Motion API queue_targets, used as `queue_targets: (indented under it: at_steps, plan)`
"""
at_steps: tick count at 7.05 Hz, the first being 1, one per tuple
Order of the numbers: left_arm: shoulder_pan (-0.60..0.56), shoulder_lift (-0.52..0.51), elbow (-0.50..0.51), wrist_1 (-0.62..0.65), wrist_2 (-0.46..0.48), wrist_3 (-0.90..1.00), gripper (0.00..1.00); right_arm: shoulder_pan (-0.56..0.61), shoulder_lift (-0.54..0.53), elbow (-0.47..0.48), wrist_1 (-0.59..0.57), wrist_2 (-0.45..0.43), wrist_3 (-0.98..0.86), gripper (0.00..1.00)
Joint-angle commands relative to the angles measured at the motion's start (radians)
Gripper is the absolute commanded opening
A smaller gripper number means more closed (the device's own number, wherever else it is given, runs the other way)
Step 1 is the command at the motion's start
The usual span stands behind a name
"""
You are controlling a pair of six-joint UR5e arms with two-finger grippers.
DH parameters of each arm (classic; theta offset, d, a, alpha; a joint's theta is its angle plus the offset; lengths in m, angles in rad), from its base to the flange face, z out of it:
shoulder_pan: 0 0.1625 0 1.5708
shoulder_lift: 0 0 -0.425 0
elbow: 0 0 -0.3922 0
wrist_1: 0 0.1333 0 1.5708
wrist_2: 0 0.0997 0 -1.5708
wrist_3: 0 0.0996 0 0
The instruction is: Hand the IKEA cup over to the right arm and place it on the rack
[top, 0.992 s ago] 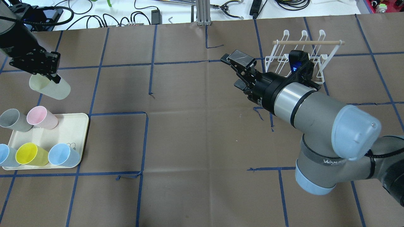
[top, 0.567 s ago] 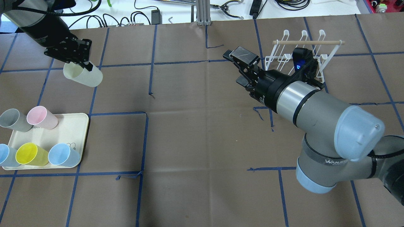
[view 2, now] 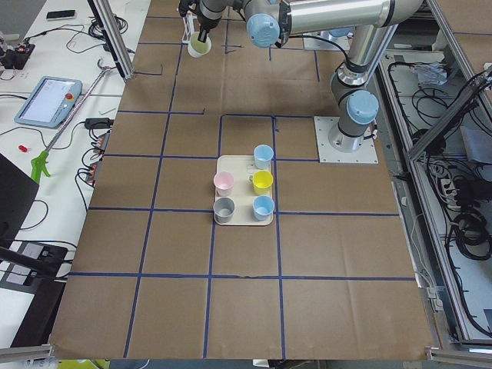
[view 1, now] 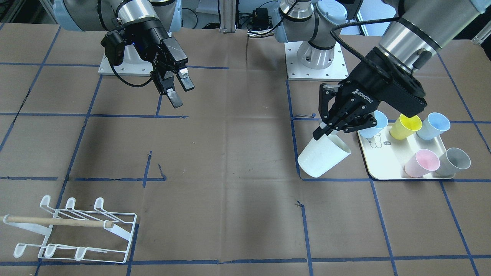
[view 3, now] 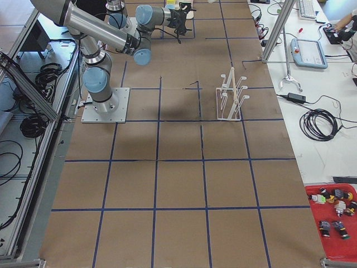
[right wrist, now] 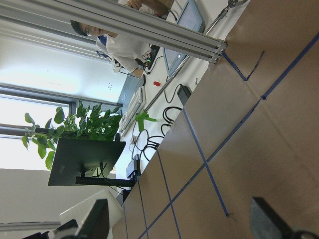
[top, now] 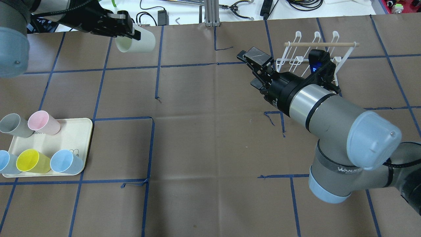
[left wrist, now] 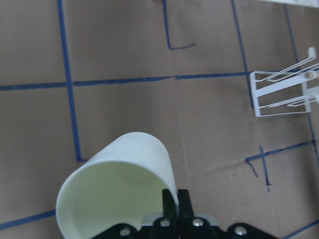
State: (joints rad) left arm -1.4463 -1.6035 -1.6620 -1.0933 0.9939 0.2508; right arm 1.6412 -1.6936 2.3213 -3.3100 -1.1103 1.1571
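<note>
Brown paper marked into squares with blue tape covers the table. The left gripper is pinched onto the rim of a pale cream cup, one finger inside the mouth and one outside, as the left wrist view shows. The cup is off the table, tipped over on its side; in the overhead view it hangs over the far part of the table, well apart from the cream tray. Five more cups stand on that tray: two blue, a yellow, a pink and a grey one. The right gripper hangs above the table with its fingers spread and nothing between them. The white wire rack, a wooden rod across it, stands bare on the robot's right side.
</note>
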Motion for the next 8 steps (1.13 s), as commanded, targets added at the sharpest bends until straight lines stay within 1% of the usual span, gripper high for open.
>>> queue_targets:
  at_steps: [1, 2, 3, 4, 5, 6, 7, 8]
  plan:
    - [-0.073, 0.022, -0.175, 0.395, -0.027, -0.025, 0.00, 0.003, -0.004, 0.010, -0.015, 0.003, 0.266, 1.00]
    - [-0.109, 0.017, -0.253, 0.576, -0.026, -0.094, 0.00, 0.003, -0.011, 0.013, -0.016, 0.006, 0.408, 1.00]
    - [-0.149, 0.010, -0.331, 0.781, -0.026, -0.149, 0.00, 0.003, -0.018, 0.012, -0.017, 0.007, 0.435, 1.00]
    - [-0.176, 0.010, -0.426, 0.947, -0.026, -0.171, 0.00, 0.003, -0.017, 0.013, -0.016, -0.005, 0.435, 1.00]
    - [-0.189, 0.002, -0.500, 1.098, -0.038, -0.209, 0.00, 0.006, -0.009, 0.015, -0.014, -0.005, 0.437, 1.00]
    - [-0.190, 0.000, -0.542, 1.213, -0.114, -0.252, 0.00, 0.008, -0.008, 0.016, -0.014, -0.005, 0.438, 1.00]
    - [-0.192, 0.002, -0.592, 1.278, -0.135, -0.254, 0.00, 0.008, -0.005, 0.021, -0.003, -0.003, 0.473, 1.00]
    - [-0.194, 0.004, -0.611, 1.308, -0.165, -0.258, 0.00, 0.009, 0.008, 0.018, 0.001, 0.007, 0.461, 1.00]
